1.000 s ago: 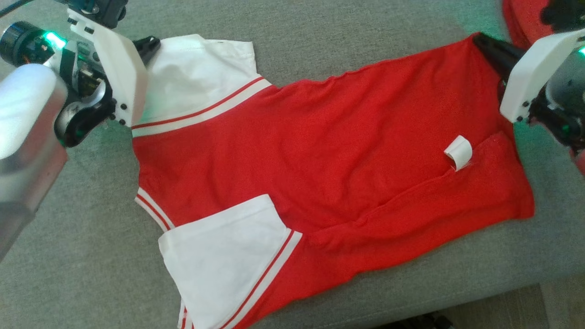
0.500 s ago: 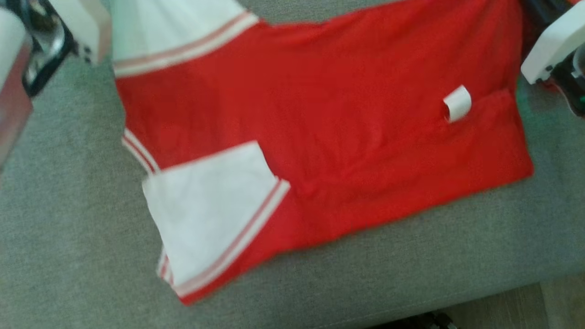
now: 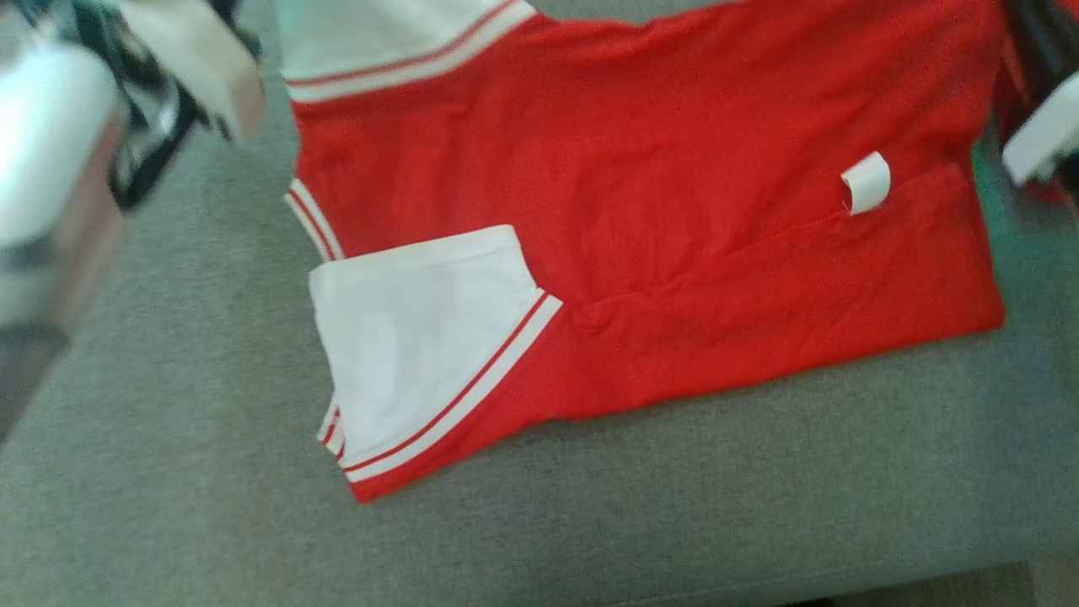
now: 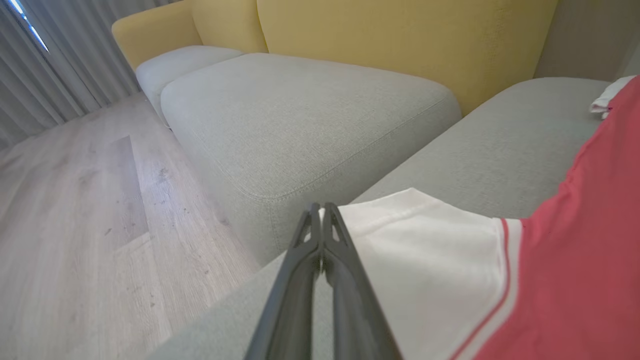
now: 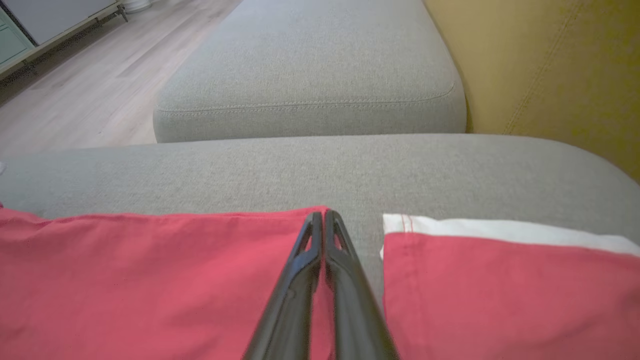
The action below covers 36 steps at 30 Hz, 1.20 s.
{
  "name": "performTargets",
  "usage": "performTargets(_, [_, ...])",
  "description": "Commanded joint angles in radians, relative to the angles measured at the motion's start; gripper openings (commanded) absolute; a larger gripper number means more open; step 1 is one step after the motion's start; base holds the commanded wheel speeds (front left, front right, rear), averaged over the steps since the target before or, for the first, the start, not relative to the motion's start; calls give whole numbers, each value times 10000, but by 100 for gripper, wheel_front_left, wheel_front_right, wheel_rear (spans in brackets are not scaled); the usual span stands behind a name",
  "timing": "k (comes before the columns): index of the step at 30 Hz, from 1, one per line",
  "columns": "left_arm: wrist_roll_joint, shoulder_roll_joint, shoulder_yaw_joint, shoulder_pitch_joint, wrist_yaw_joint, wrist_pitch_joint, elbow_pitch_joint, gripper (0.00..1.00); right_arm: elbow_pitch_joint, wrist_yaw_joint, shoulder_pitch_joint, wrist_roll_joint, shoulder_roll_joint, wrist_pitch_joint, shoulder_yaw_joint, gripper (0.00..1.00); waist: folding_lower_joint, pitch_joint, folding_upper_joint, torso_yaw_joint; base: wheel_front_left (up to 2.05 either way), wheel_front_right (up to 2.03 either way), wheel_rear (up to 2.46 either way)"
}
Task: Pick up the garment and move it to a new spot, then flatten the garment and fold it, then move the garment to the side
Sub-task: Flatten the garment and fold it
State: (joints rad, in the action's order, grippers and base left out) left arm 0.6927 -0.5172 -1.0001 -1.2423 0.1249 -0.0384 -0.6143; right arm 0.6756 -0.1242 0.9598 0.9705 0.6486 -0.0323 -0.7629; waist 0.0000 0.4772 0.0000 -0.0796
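Observation:
The garment (image 3: 674,185) is a red shirt with white, red-striped sleeves, lying spread on a grey sofa cushion (image 3: 590,523). One white sleeve (image 3: 413,337) lies folded over its near left part, and a small white label (image 3: 866,181) curls up near the hem. In the left wrist view my left gripper (image 4: 320,212) is shut on the edge of the far white sleeve (image 4: 425,245). My right gripper (image 5: 320,220) is shut on the far corner of the red hem (image 5: 150,280). Both wrist mounts (image 3: 198,67) (image 3: 1041,135) show blurred at the head view's top corners.
A second red cloth with a white band (image 5: 500,285) lies just right of my right gripper. More grey seat cushions (image 4: 300,120) and a yellow backrest (image 4: 400,35) stand beyond. Wooden floor (image 4: 75,225) lies off the cushion's left side; the front edge (image 3: 927,582) is near.
The head camera has shifted. Both grippers have drawn the garment farther from the cushion's front edge; its near sleeve now lies fully on the cushion.

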Motion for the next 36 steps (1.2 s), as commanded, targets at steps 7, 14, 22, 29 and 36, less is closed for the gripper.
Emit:
performTargets(7, [826,-954,463,1674,-273,-471,1528,0,-402,-65,-1451,313,664,-314,152,0,0,-1091,0,679,0,0,0])
performTargets(14, [1565,-1559,378,3713,-838,-566,3451,0,-751,-65,-2989,632,1075,-725,718,0,0,-1725,0,1055,0,0,0])
performTargets(22, [1687,-2236,72,5333,-1513,-742,5080,0,-1346,-65,-4741,668,1365,-954,1437,0,0,-2018,0,1241,0,0,0])
performTargets(29, [2023,-2804,-310,6777,-2140,-582,6487,0,-1835,-65,-6269,126,1274,-594,2526,0,0,-2216,0,1164,0,0,0])
performTargets(36, [2335,-2644,-675,7625,-2409,-537,6772,0,-2182,-65,-7180,-498,620,23,3400,4,0,-2361,0,1150,0,0,0])
